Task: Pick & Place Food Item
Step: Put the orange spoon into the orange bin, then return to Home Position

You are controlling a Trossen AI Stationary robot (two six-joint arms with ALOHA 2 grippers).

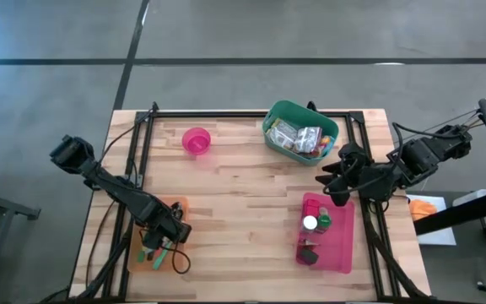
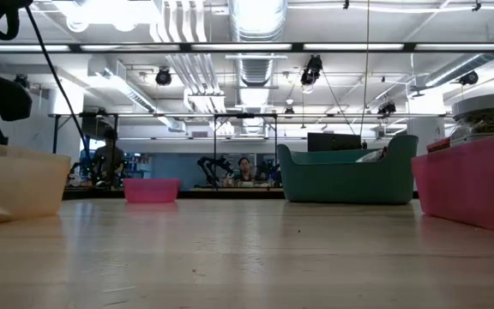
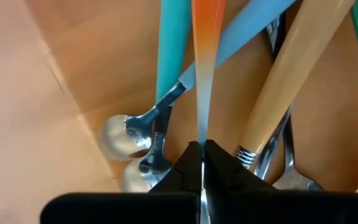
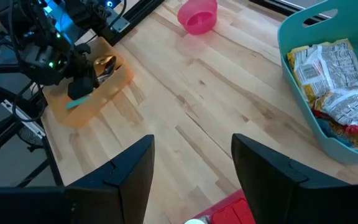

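My left hand (image 3: 202, 163) sat pressed shut in the orange tray (image 1: 133, 253); my right hand (image 4: 191, 158), spread and empty beside the green basket (image 1: 300, 127) — a blind reach risked clipping its rim.

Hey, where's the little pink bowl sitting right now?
In the high view the pink bowl sits on the table's far left part, left of the green basket, apart from both arms.
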